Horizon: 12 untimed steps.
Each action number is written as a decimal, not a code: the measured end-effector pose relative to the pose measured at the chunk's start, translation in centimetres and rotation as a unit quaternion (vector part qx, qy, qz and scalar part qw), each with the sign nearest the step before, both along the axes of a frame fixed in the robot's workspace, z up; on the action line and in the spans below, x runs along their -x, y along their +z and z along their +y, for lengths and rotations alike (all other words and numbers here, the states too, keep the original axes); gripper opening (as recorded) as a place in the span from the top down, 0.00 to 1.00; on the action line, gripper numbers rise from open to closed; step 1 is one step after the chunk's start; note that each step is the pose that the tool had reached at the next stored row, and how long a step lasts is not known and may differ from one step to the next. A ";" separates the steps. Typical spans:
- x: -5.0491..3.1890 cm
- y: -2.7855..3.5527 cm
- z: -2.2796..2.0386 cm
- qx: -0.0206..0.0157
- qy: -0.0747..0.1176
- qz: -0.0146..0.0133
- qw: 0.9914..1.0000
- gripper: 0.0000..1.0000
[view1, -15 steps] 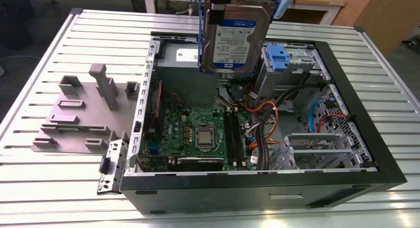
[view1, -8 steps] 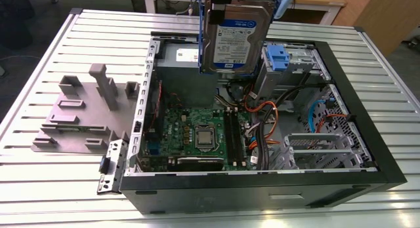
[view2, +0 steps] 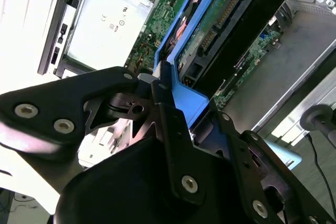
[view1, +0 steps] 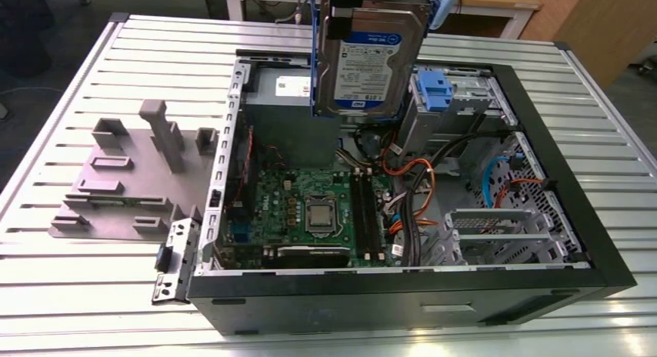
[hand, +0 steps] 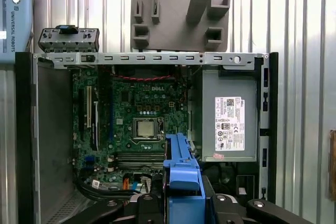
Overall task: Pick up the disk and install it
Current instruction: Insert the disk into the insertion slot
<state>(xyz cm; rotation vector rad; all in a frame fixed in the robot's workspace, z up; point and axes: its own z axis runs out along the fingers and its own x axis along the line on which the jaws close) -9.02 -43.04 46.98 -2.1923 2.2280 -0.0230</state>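
Disk: the disk hangs upright in the air with its label toward the exterior camera and blue rails down both long edges.
Jaws: closed on the blue frame at the disk's upper end (in the second wrist view, black fingers pinch the blue plastic).
Underneath: an open computer case lies on the slatted tabletop, its motherboard exposed.
Neighbours: the grey power supply is at the exterior view's left of the disk's lower half, and the drive cage with a blue latch is at its right.
Aside: a grey fixture plate lies on the tabletop beside the case.
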 end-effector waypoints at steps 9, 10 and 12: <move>0.00 -0.02 -1.66 0.000 0.000 0.000 1.000 0.64; 0.00 -0.02 -1.87 0.000 0.000 0.000 1.000 0.64; 0.00 -0.02 -2.32 0.000 0.000 0.000 1.000 0.64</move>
